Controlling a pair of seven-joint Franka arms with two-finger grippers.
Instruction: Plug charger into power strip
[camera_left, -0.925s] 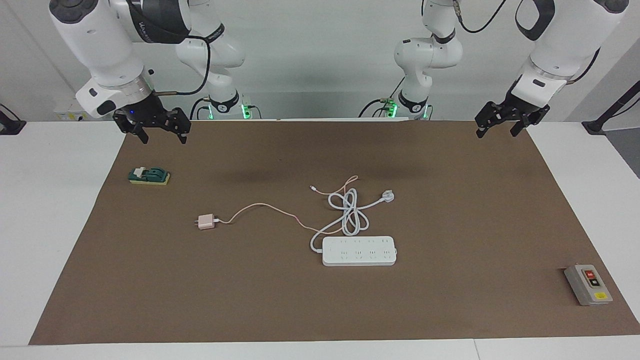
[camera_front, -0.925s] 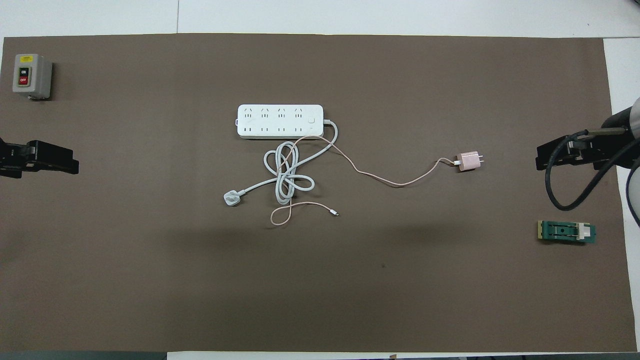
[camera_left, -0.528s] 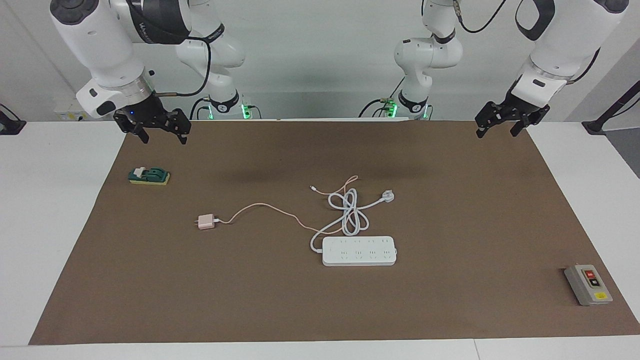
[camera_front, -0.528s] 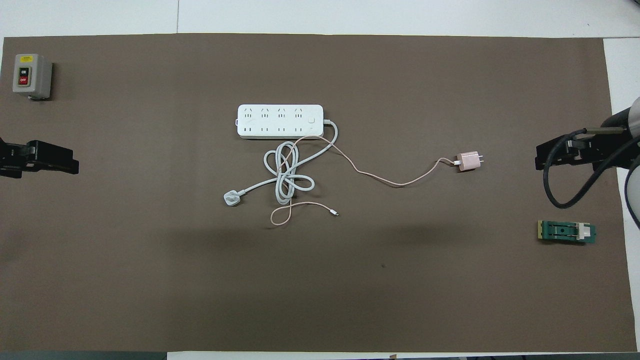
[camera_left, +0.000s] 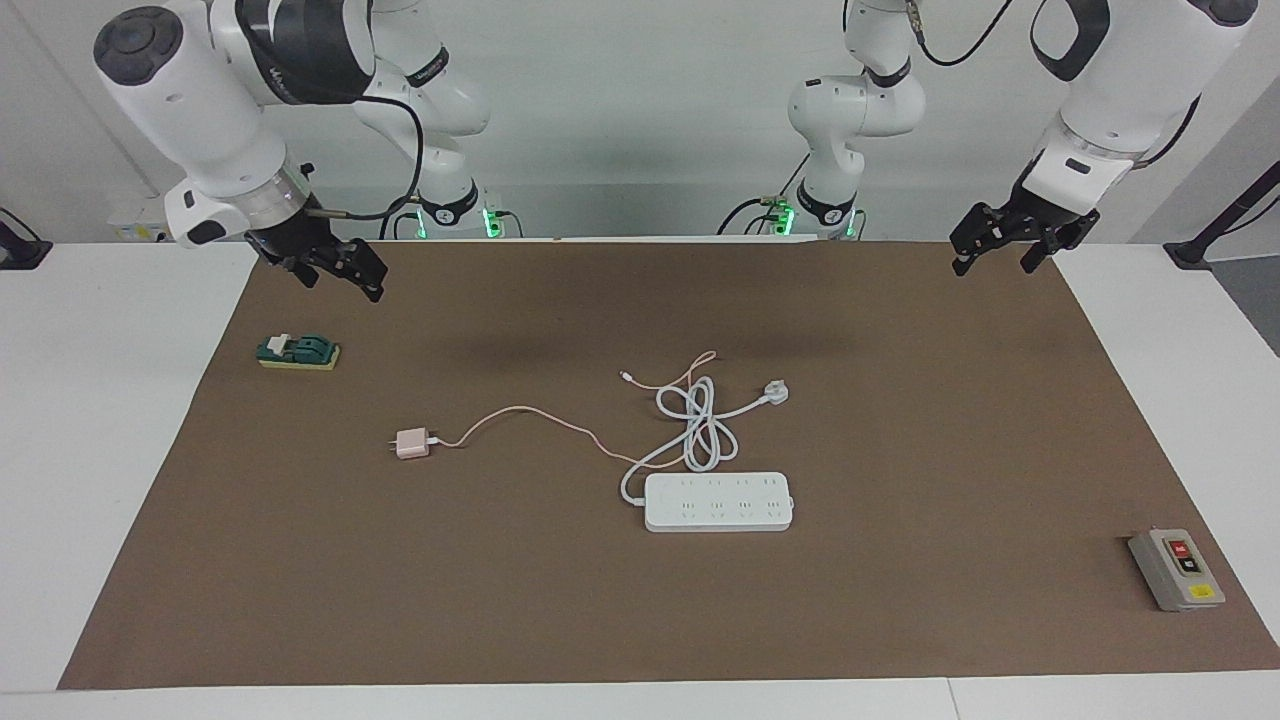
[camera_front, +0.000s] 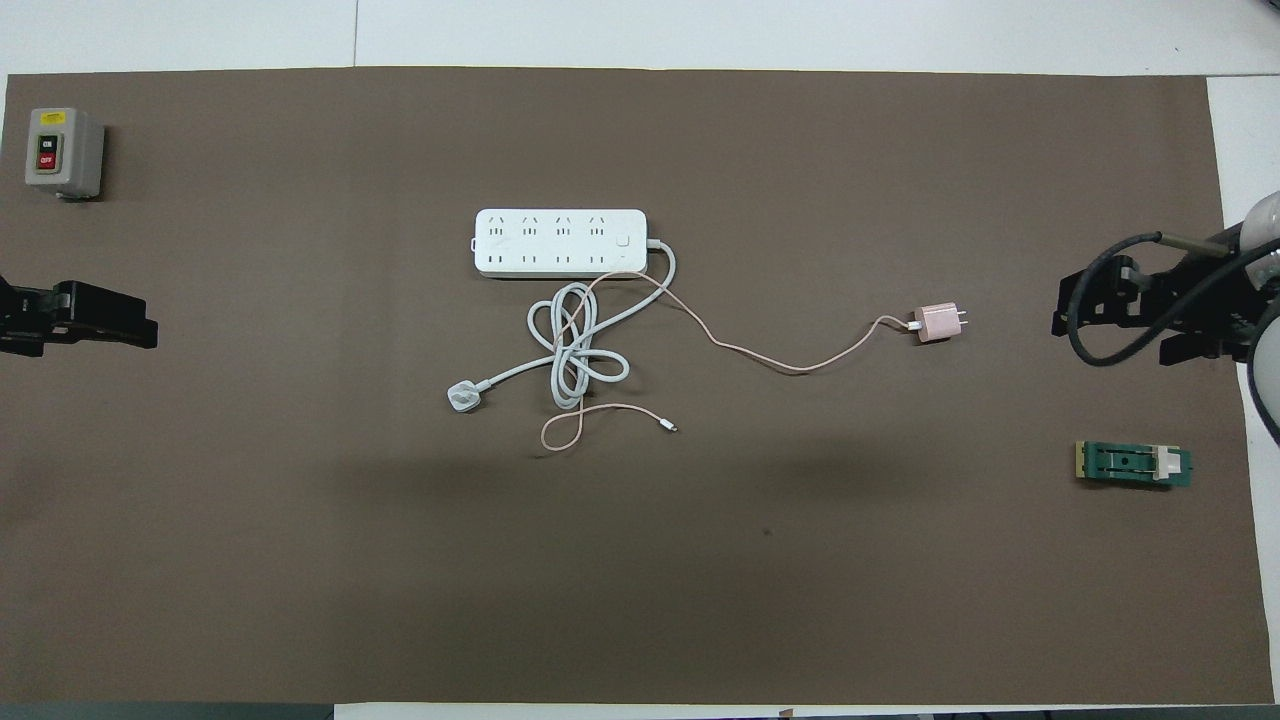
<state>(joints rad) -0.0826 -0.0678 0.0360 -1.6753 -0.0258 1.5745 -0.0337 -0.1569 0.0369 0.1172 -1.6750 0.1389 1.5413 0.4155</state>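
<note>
Facing view: the right gripper (camera_left: 336, 269) and the left gripper (camera_left: 1005, 250) hang open and empty over the brown mat's robot-side corners. The small pale-pink cube charger (camera_left: 410, 444) lies flat, prongs sideways, toward the right arm's end.

Overhead view: its thin pink cable (camera_front: 790, 366) crosses the white cord beside the long flat white power strip (camera_front: 560, 242) (lifting the charger could snag the cable and drag the strip).

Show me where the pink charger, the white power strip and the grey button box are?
charger (camera_left: 410, 444), facing view, on its pink cube body.
power strip (camera_left: 718, 502), facing view, middle of its socket face.
grey button box (camera_front: 63, 152), overhead view, on its top face.
</note>
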